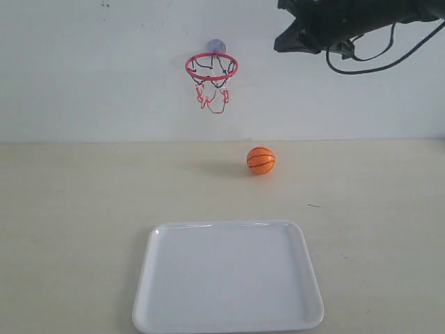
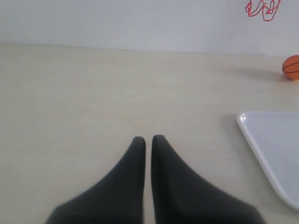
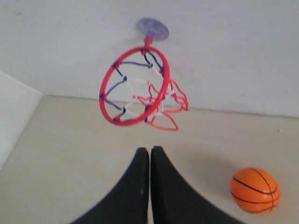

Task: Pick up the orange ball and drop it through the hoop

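Note:
The orange ball rests on the table near the back wall, right of and below the hoop; the ball and the hoop also show in the right wrist view. The hoop's red ring and net hang from a suction cup on the wall. My right gripper hovers high at the upper right, level with the ring and apart from it, its jaws shut and empty. My left gripper is shut over bare table, far from the ball; the exterior view does not show it.
A white rectangular tray lies at the table's front centre, its corner showing in the left wrist view. A black cable hangs from the right arm. The white wall stands directly behind the table's back edge.

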